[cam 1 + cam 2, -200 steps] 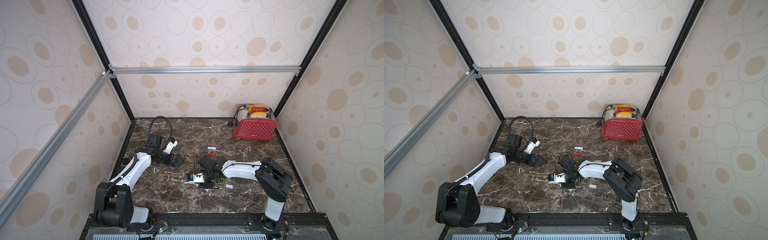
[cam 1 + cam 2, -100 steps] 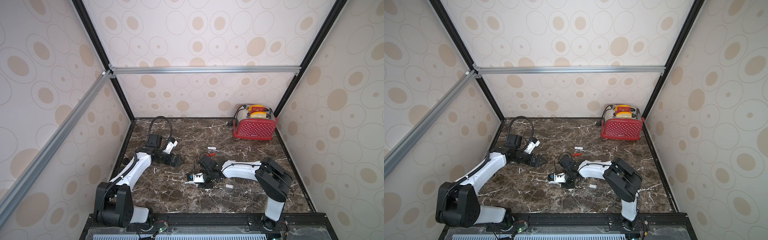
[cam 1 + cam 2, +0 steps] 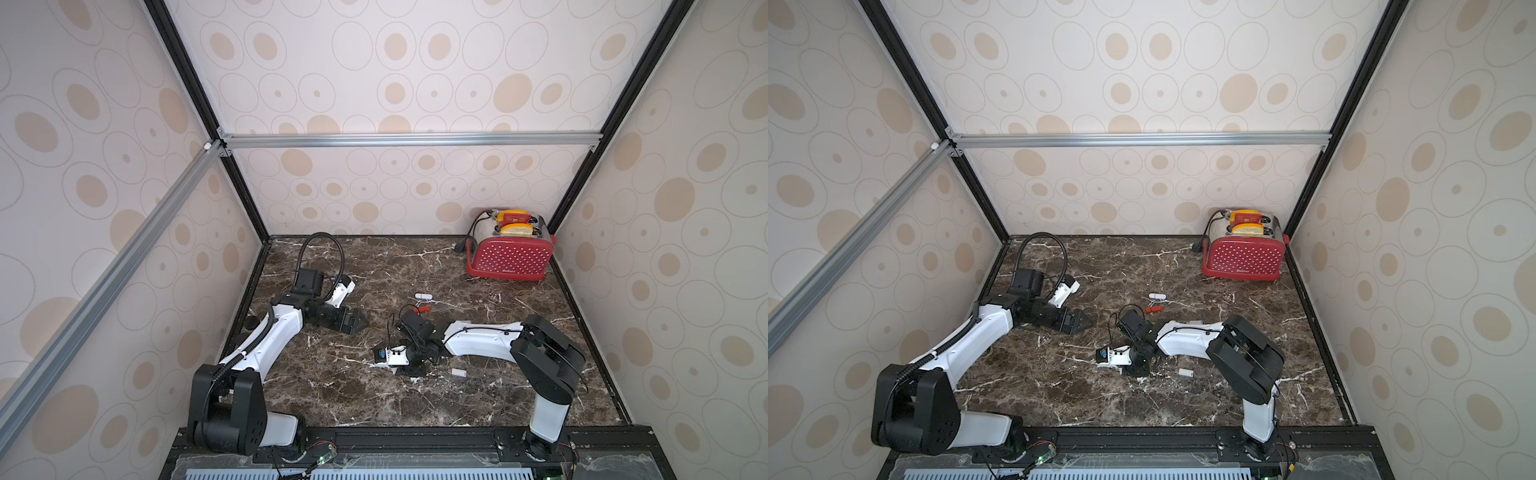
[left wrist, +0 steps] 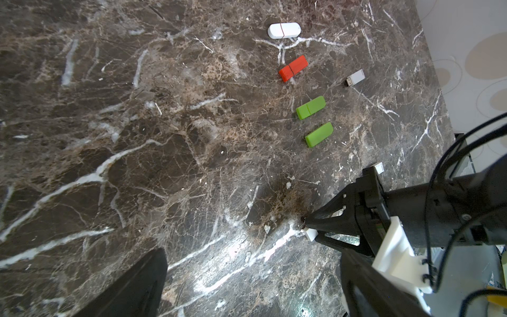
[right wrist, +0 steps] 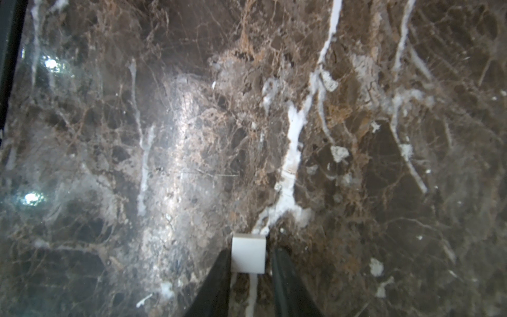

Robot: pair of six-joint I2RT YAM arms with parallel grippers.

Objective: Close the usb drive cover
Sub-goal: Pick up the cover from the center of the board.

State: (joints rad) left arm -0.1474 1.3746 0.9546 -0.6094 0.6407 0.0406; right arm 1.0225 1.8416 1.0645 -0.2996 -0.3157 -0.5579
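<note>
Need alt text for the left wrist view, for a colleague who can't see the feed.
The right gripper's part-open fingers straddle a small white cap on the dark marble table. Beyond it lie a white drive, a red drive and two green drives, all capped, plus one grey drive with its metal plug bare.

arms (image 3: 274, 336): white links, black joints | fingers (image 5: 214, 288): black | cables (image 3: 321, 234): black

White cap (image 5: 248, 254); brown white-veined tabletop (image 5: 164, 137)
</note>
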